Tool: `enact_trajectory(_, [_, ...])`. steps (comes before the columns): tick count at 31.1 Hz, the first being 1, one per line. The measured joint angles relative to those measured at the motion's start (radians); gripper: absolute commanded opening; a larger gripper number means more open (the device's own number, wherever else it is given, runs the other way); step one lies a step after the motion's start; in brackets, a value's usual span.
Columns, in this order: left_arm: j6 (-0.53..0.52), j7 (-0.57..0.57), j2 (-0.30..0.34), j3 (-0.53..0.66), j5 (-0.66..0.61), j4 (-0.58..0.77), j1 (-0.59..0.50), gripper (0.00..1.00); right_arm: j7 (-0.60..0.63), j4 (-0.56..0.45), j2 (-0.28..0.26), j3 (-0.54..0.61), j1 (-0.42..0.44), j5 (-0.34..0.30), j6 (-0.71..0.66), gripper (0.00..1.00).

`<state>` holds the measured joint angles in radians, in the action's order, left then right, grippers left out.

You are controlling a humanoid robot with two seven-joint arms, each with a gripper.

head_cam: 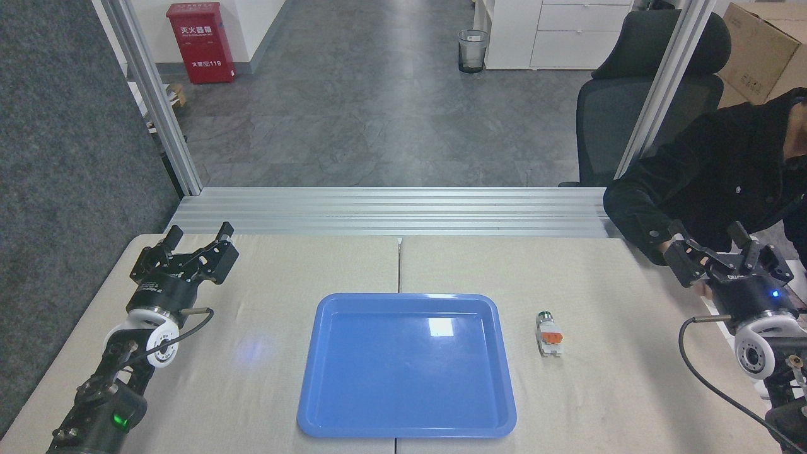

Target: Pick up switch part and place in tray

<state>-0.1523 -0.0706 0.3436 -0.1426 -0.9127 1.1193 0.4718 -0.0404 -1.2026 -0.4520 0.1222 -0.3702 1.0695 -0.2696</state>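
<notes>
Switch part (pixel 549 334) lies on the bench (pixel 624 378), just beside the tray (pixel 498 353) at its 3 o'clock, long axis roughly 12 to 6, green tip at 12. Right gripper (pixel 715 254) is judged nearer, the part at its 8 o'clock, well apart. Both it and the left gripper (pixel 198 239) are seen spread apart, nothing held.

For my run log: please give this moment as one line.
switch: on table, right of tray | tray: empty | left hand: open | right hand: open

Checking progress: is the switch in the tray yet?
Out. The switch lies on the table right of the tray.
</notes>
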Motion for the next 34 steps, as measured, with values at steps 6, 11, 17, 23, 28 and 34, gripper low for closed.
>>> enact_trajectory(6, [0.000, 0.000, 0.000, 0.000, 0.000, 0.000, 0.000, 1.00, 0.000, 0.000, 0.000, 0.001, -0.001, 0.000, 0.000, 0.98])
enact_trajectory(11, [0.000, 0.000, 0.000, 0.000, 0.000, 0.000, 0.000, 1.00, 0.000, 0.000, 0.001, 0.001, -0.001, 0.000, 0.000, 0.98])
enact_trajectory(17, [0.000, 0.000, 0.000, 0.000, 0.000, 0.000, 0.000, 1.00, 0.000, 0.000, 0.000, 0.001, -0.001, 0.000, 0.000, 0.98])
enact_trajectory(23, [0.000, 0.000, 0.000, 0.000, 0.000, 0.000, 0.000, 1.00, 0.000, 0.000, 0.000, 0.001, -0.002, 0.000, 0.000, 0.98])
enact_trajectory(28, [0.000, 0.000, 0.000, 0.000, 0.000, 0.000, 0.000, 1.00, 0.000, -0.001, 0.000, 0.001, -0.002, 0.000, 0.000, 0.98])
enact_trajectory(34, [0.000, 0.000, 0.000, 0.000, 0.000, 0.000, 0.000, 1.00, 0.000, -0.001, 0.001, 0.001, -0.002, 0.000, 0.000, 0.98])
